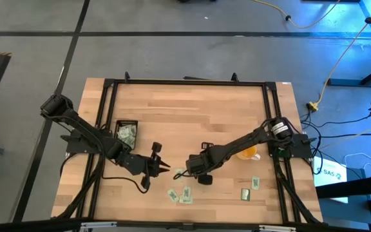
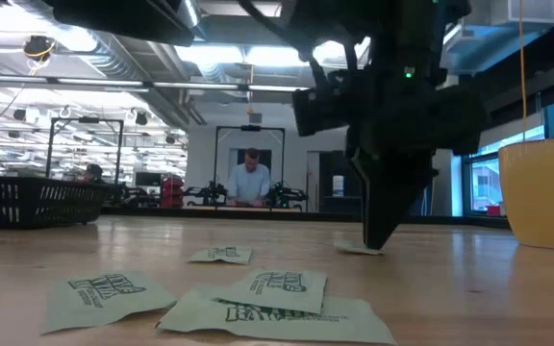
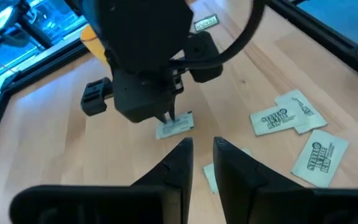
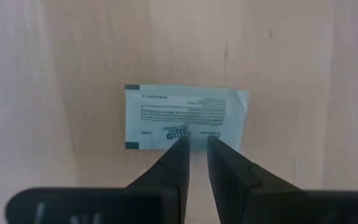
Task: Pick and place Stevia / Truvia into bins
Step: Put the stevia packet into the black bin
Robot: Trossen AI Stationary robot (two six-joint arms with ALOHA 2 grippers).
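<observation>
The right gripper points down at one sachet lying flat on the table, its fingers a narrow gap apart, tips at the sachet's edge, holding nothing. I think it should press lightly and pinch the paper edge, otherwise the packet slides. The left gripper waits nearby, fingers slightly apart, empty. The black bin already holds several sachets; other sachets lie loose on the table.

Robotics lab: wooden bench, exposed ceiling ducts, more robot rigs behind.
</observation>
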